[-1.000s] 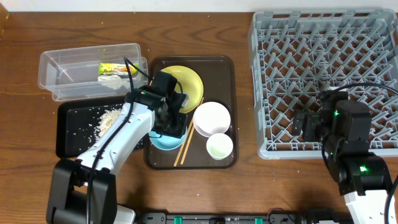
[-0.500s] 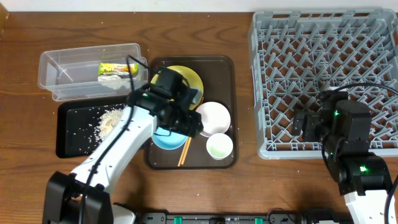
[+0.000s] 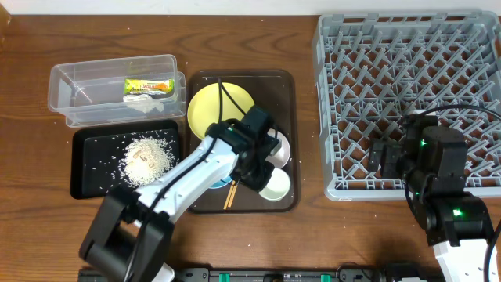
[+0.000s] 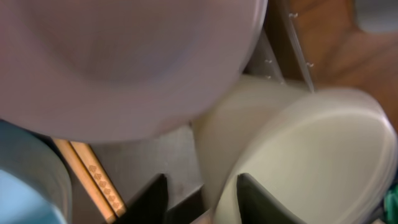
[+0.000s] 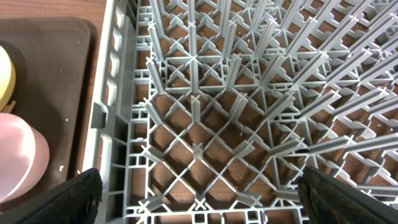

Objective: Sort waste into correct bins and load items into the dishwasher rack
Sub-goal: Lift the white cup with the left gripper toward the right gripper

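The left hand [image 3: 264,160] hangs low over the dark brown serving tray [image 3: 235,75], toward its 4 o'clock corner. In the left wrist view its fingers [image 4: 152,198] are partly apart and straddle the rim of the small white cup [image 4: 311,155], one tip outside the wall and one inside. I cannot tell whether they pinch it. The cup stands on the serving tray, just beside the white bowl with the pinkish outside [image 4: 124,62], which lies at the cup's 11 o'clock and is mostly covered by the arm from overhead.

The wooden chopsticks [image 4: 87,177] lie on the tray floor between the light blue bowl [image 4: 25,186] and the cup. The round yellow plate [image 3: 218,106] sits at the tray's 12 o'clock end.

At the worktop's [image 3: 39,211] 10 o'clock, the clear plastic tub [image 3: 78,74] holds the green-yellow-orange snack wrapper [image 3: 149,86]. Just at its 6 o'clock, the black tray [image 3: 86,184] carries a heap of white rice grains [image 3: 145,157], with some scattered around it.

The grey dishwasher rack [image 3: 415,86] fills the 3 o'clock side, with nothing visible among its pegs. The right hand [image 5: 214,199] hovers over the rack's 7 o'clock corner, jaws spread wide and holding nothing.
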